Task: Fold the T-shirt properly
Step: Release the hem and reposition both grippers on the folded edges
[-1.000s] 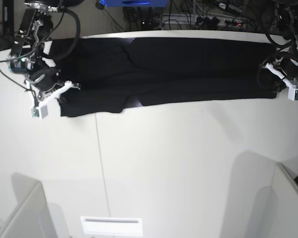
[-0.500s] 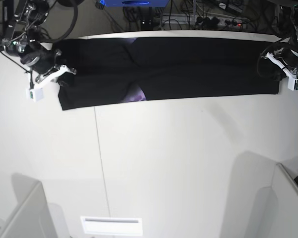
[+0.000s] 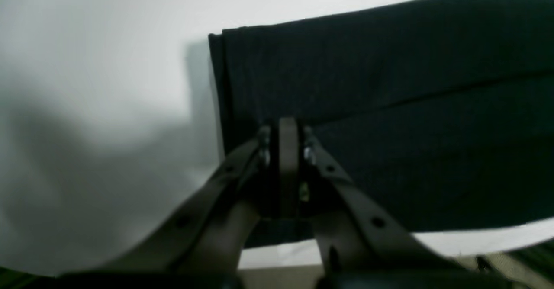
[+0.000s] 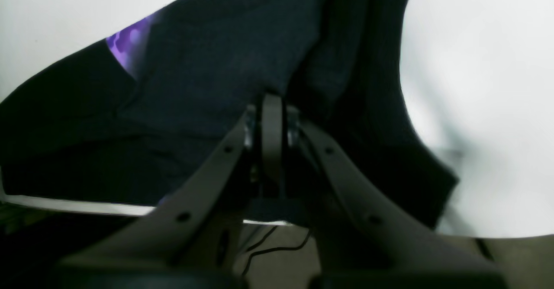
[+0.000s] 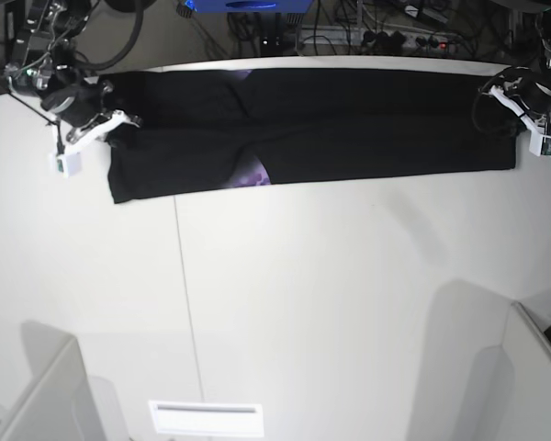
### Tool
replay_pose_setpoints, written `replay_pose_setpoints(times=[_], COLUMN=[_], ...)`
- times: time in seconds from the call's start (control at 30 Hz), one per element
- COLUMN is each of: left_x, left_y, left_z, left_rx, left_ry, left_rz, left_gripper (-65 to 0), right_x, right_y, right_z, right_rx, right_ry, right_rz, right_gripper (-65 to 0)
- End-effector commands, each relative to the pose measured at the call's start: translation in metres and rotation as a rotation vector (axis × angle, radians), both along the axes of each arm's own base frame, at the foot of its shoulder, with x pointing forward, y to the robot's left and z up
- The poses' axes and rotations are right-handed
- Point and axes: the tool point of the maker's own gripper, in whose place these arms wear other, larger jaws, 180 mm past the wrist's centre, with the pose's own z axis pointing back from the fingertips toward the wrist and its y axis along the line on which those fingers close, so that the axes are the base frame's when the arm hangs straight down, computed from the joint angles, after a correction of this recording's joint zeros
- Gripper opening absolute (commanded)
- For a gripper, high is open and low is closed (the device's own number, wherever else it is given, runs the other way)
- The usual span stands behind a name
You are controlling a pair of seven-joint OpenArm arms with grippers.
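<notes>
The black T-shirt [image 5: 349, 129] lies stretched out in a long band near the far edge of the white table [image 5: 303, 303], reaching from one claw to the other. The left claw [image 3: 283, 144] is clenched tight on the cloth at one end of the band. Its wrist camera shows the two fingers pressed together, with the shirt's straight end edge just to the side of them and a fold line running away across the dark cloth. The right claw [image 4: 271, 122] is clenched on the other end, where the cloth bunches into soft folds beside the fingers. Its wrist camera shows a small purple patch [image 4: 127, 46] of the print peeking out farther along the shirt, away from the claw. The camera from above shows what the close ones cannot: both ends at once, and the purple patch [image 5: 251, 175] sitting at the near edge of the band, between the two claws and closer to the right one.
</notes>
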Motion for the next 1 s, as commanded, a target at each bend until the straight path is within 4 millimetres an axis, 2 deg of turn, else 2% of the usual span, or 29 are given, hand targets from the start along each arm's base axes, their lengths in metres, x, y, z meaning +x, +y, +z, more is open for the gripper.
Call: replay_pose_setpoints(times=[0.0,0.17,0.4,0.43,0.5,0.6,0.67,0.7,0.77,0.83,0.9,0.97], left_x=[0.002,-0.005,-0.006,-0.006,-0.006,-0.008,-0.011,-0.012,-0.015,-0.015,-0.011,-0.009], left_y=[0.002,0.008,0.011,0.011,0.012,0.020,0.027,0.032,0.044,0.048,0.042,0.034], left_z=[0.005,-0.007,-0.008,-0.007,-0.007,-0.003,0.002,0.006,0.017,0.027,0.035,0.037], left_rx=[0.008,-0.010,-0.010,-0.009,-0.008,0.005,0.008,0.015,0.036,0.050,0.057,0.048], left_ry=[-0.018,0.013,0.013,0.013,0.011,0.004,-0.014,-0.028,-0.060,-0.093,-0.118,-0.139], left_rz=[-0.004,0.027,0.038,0.039,0.041,0.061,0.097,0.118,0.160,0.180,0.169,0.169], left_gripper=[-65.0,-65.0,-65.0,-60.9,-48.1,-29.5,-19.6,-15.1,-10.9,-12.7,-18.1,-30.9], right_x=[0.003,0.001,0.000,0.000,0.000,-0.002,-0.004,-0.005,-0.005,-0.003,0.001,0.007], right_y=[-0.006,-0.006,-0.004,-0.005,-0.006,-0.006,-0.007,-0.009,-0.023,-0.027,-0.024,-0.005], right_z=[0.003,-0.002,-0.002,-0.002,-0.002,-0.003,-0.004,-0.004,0.000,0.004,0.008,0.010], right_rx=[-0.027,-0.038,-0.033,-0.033,-0.034,-0.033,-0.037,-0.039,-0.058,-0.060,-0.059,-0.051], right_ry=[-0.017,-0.004,-0.001,-0.001,0.000,0.003,0.003,0.005,-0.012,-0.041,-0.070,-0.111], right_rz=[-0.004,-0.013,-0.013,-0.015,-0.019,-0.019,-0.023,-0.027,-0.069,-0.098,-0.093,-0.003], right_gripper=[-65.0,-65.0,-65.0,-65.0,-62.9,-43.4,-36.2,-35.6,-36.8,-39.9,-44.4,-54.2])
